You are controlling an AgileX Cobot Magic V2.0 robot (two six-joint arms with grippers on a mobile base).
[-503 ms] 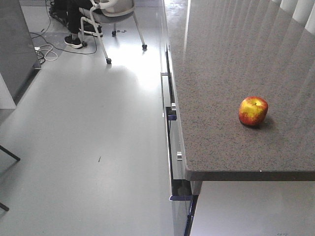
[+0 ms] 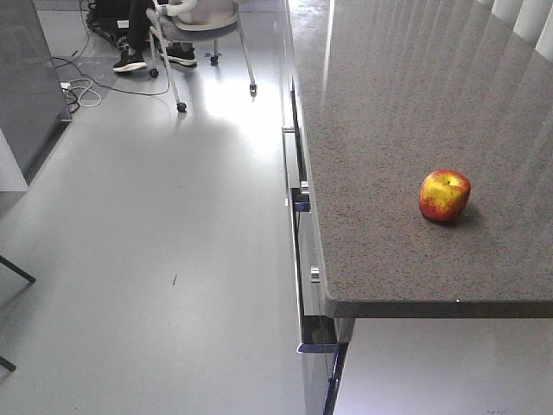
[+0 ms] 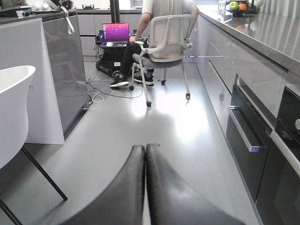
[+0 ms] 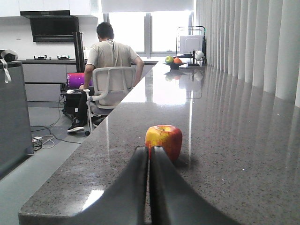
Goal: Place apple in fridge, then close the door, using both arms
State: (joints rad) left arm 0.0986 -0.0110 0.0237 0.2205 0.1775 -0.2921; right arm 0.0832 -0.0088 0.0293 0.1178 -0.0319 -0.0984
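One dark grey panel (image 2: 22, 78) stands at your far left in the front view, on the floor (image 2: 155, 242). A tangle of cables (image 2: 78, 86) lies just beside its foot; the strands cannot be counted. There is one office chair (image 2: 203, 22) on castors at the far end of the floor, with one person (image 4: 112, 51) seated in it. One laptop (image 3: 116, 33) with a lit screen stands beyond the chair.

The one left gripper (image 3: 145, 147) has its two fingers pressed together with nothing between them. It is over bare floor, with the drawer fronts (image 3: 248, 117) to its right.

One table (image 2: 389, 104), speckled grey, fills the right of the front view. The one apple (image 2: 445, 195), red with a yellow patch, sits on it toward the near end, apart from every edge.

The one right gripper (image 4: 150, 149) has its two fingers closed against each other and holds nothing. It is low over the table, with the apple just beyond its tips. You cannot tell whether they touch.

One fruit bowl (image 4: 173, 61) sits at the table's far end, holding two fruits, one green and one orange. Vertical blinds (image 4: 253, 42) hang along the right.
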